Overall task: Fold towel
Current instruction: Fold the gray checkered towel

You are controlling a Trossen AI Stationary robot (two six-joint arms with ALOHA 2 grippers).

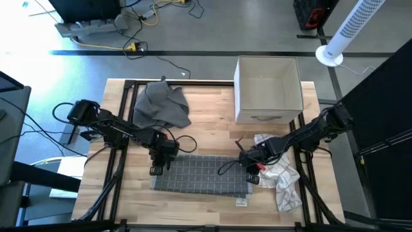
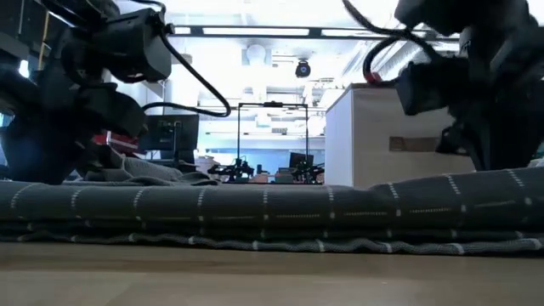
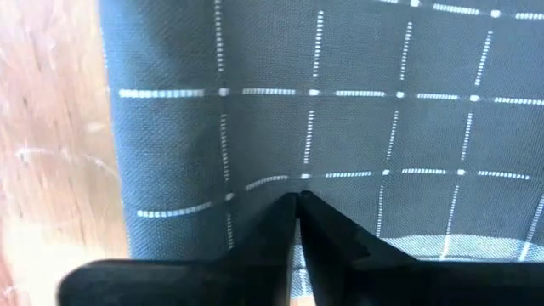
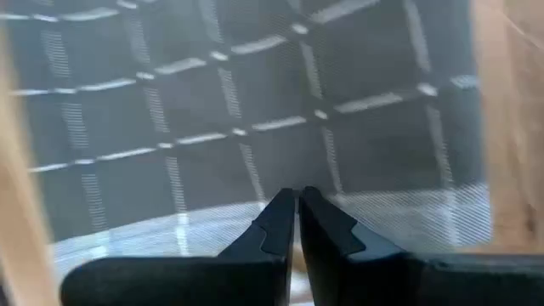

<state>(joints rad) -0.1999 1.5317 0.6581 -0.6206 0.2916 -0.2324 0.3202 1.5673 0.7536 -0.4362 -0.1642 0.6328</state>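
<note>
Towel is being held flat on the counter, pinched by the left hand and the right hand.

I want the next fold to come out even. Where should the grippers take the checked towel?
Judging by its pose, take the checked towel at its two short ends: it lies flat as a long strip. The left gripper and right gripper sit shut at those ends; lifting both together looks safest.
</note>
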